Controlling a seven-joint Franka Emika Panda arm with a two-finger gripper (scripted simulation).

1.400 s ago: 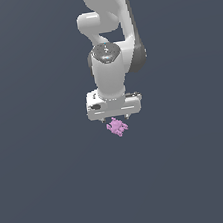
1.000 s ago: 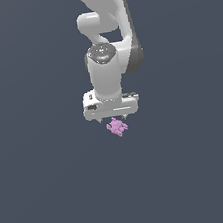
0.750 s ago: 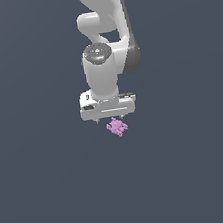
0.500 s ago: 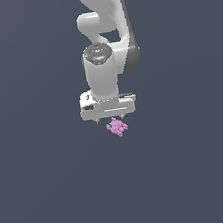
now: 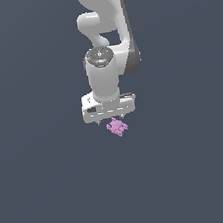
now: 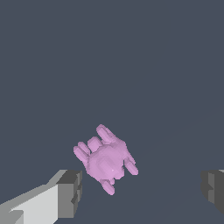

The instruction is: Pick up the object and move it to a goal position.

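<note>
- Your white robot claw (image 6: 140,190) is wide open and holds nothing.
- The tiny pink lumpy object with stubby prongs (image 6: 106,158) lies on the dark grey floor (image 6: 109,61), between the grey fingertips (image 6: 70,192), nearer one.
- Center it, go lower, then squeeze slowly.

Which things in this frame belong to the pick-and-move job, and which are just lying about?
Belongs to the job:
- pink object, between the open fingers, untouched
- gripper, above it

Just lying about:
- nothing else shows; only the dark plain ground
</note>
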